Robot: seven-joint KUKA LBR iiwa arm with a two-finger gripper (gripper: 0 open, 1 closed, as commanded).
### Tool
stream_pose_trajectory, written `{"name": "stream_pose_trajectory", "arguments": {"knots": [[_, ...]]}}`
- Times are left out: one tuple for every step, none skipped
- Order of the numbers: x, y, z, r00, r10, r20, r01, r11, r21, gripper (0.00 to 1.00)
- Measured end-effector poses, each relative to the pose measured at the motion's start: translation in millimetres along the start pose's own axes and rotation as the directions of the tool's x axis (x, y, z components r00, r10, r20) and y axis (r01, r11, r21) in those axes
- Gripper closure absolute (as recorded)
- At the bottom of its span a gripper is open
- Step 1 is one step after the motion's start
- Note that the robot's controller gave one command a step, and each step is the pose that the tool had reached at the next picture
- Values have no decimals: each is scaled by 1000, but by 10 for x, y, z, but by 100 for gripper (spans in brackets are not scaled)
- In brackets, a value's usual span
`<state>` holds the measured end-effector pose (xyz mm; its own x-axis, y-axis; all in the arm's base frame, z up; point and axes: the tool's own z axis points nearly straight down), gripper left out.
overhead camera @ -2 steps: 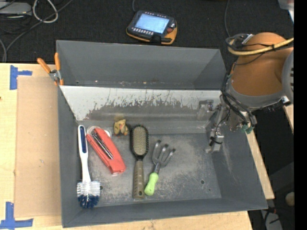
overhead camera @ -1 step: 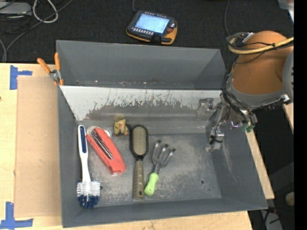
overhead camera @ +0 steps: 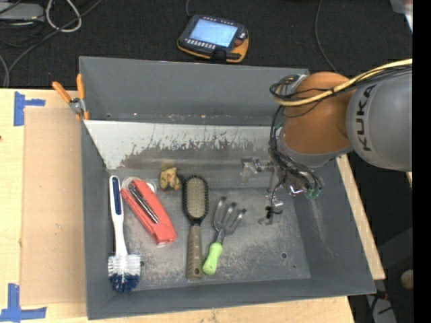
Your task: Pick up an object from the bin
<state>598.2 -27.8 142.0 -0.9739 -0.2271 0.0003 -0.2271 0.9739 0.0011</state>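
The step in hand looks like the approach, with nothing yet picked; the arm's orange wrist cover (overhead camera: 316, 116) hangs over the right half of the grey metal bin (overhead camera: 323, 247), and the jaws sit low above a bare, scuffed patch of floor, though the tangle of metal and cable there makes it impossible to tell whether they are open or closed, and no thing can be made out between them; the nearest thing is a small garden fork (overhead camera: 221, 237), lying just to their left with its dull metal prongs towards them and its smooth green handle pointing at the near wall; beside it lies a black hairbrush (overhead camera: 194, 227), oval and bristly at the head with a worn, slim handle; further left are a flat red case (overhead camera: 153, 217) with a metal piece lying on it, a small tan lump (overhead camera: 168, 177) too small to name, and a long white brush (overhead camera: 118, 217) with stiff blue bristles; as a judgement, the next move calls for a shift left to straddle the fork's narrow neck, since its hard, thin metal gives a surer hold than the rounded handle.
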Motion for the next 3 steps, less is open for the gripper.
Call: {"name": "stream_pose_trajectory", "arguments": {"knots": [[199, 463, -173, 984, -181, 1, 181, 984, 1, 0], [75, 644, 43, 941, -339, -2, 339, 941, -3, 0], [197, 642, 739, 757, -654, -2, 654, 757, -2, 0]]}}
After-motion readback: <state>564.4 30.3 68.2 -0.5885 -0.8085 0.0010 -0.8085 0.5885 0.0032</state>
